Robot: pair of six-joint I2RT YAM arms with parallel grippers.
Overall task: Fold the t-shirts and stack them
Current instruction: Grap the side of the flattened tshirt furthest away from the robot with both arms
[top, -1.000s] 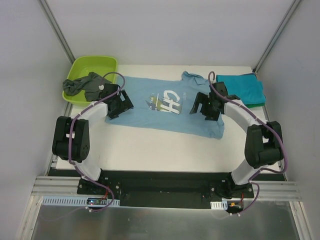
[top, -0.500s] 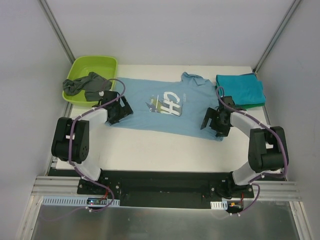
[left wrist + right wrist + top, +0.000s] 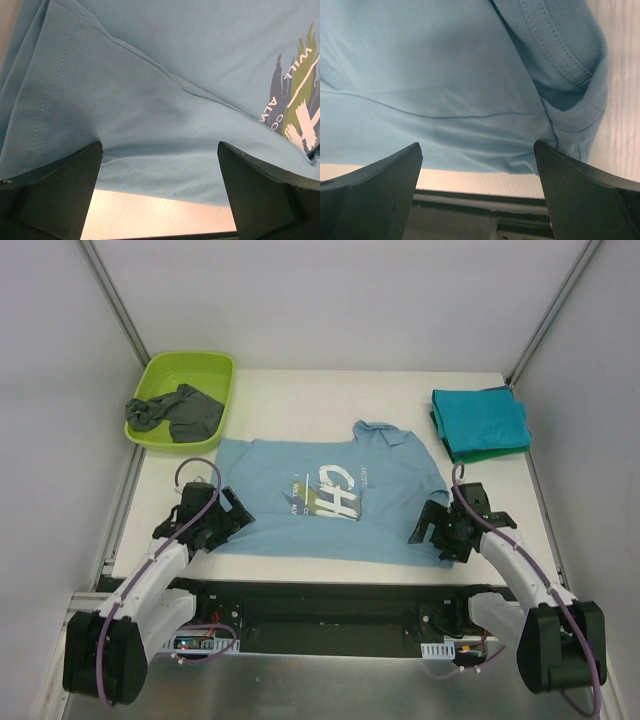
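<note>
The light blue t-shirt with the white "CH" print lies flat, chest up, near the table's front edge. My left gripper is open at its lower left corner, and my right gripper is open at its lower right corner. In the left wrist view the jaws stand wide apart with the shirt's hem at the fingertips. In the right wrist view the jaws are also wide, with the cloth at their tips. A folded teal shirt lies on a green one at the back right. A dark grey shirt hangs over the tub.
The lime-green plastic tub stands at the back left corner. White table surface shows behind the blue shirt. The table's front edge and black base rail lie just below the shirt's hem.
Both arms have pulled back toward the front edge, and the light blue shirt has slid forward with them and now lies flatter. The teal stack and the grey shirt have not moved.
</note>
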